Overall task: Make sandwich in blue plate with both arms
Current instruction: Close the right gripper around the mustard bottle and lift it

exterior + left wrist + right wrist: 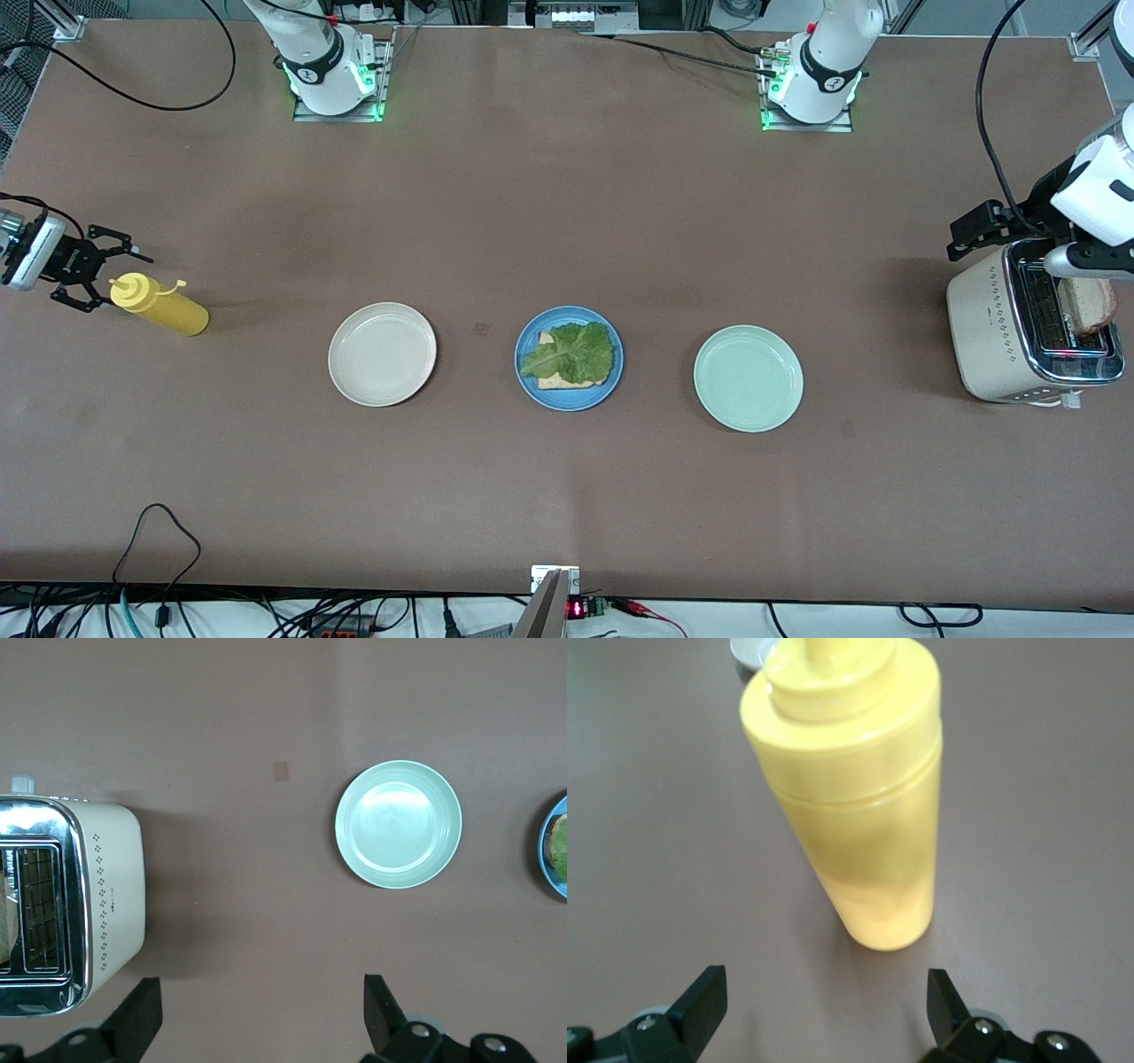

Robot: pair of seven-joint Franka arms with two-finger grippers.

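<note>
The blue plate (530, 387) sits mid-table with one bread slice (563, 381) on it and a ruffled green lettuce leaf (571, 352) lying on top. Its rim also shows in the left wrist view (544, 850). A second bread slice (1088, 301) stands in the toaster (1001, 328) at the left arm's end of the table. My left gripper (966, 232) hangs open and empty above the toaster's edge, as its wrist view (261, 992) shows. My right gripper (104, 270) is open and empty beside the cap of a yellow squeeze bottle (164, 306).
A pale mint-green plate (749, 378) lies between the blue plate and the toaster (106, 895); it also shows in the left wrist view (399, 824). A cream-white plate (382, 354) lies between the blue plate and the yellow bottle (850, 797). Cables run along the table's edges.
</note>
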